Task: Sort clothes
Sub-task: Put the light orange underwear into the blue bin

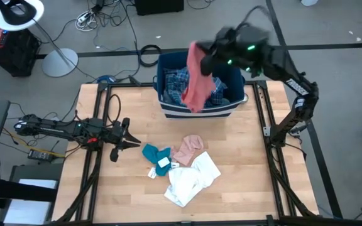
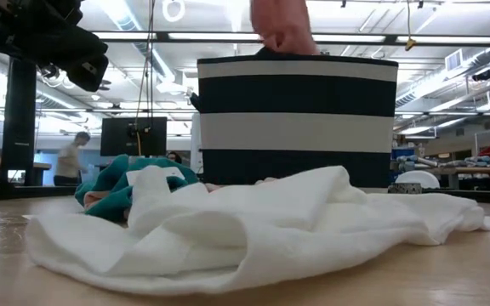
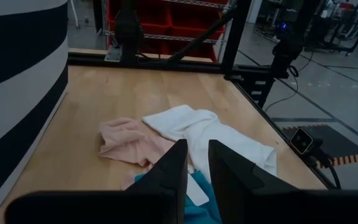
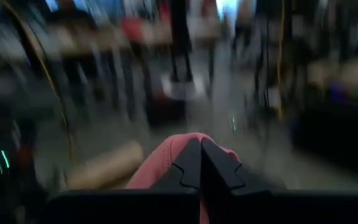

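Note:
My right gripper is shut on the salmon pink garment high over the dark blue bin with a white stripe. The blue-white plaid shirt lies in the bin. The small teal garment, the pale pink one and the white one lie on the table's middle. My left gripper is open and empty just left of the teal garment, well above the table; it also shows in its wrist view. My right gripper pinches the salmon pink garment's upper end between its two shut fingers. The garment hangs slack below the fingers over the bin. Its lower end goes down behind the bin's rim in the low view.
The bin stands at the table's far edge, in the middle. Bare wood lies to the left and right of the clothes pile and along the near edge. Black frame rails run along both table sides.

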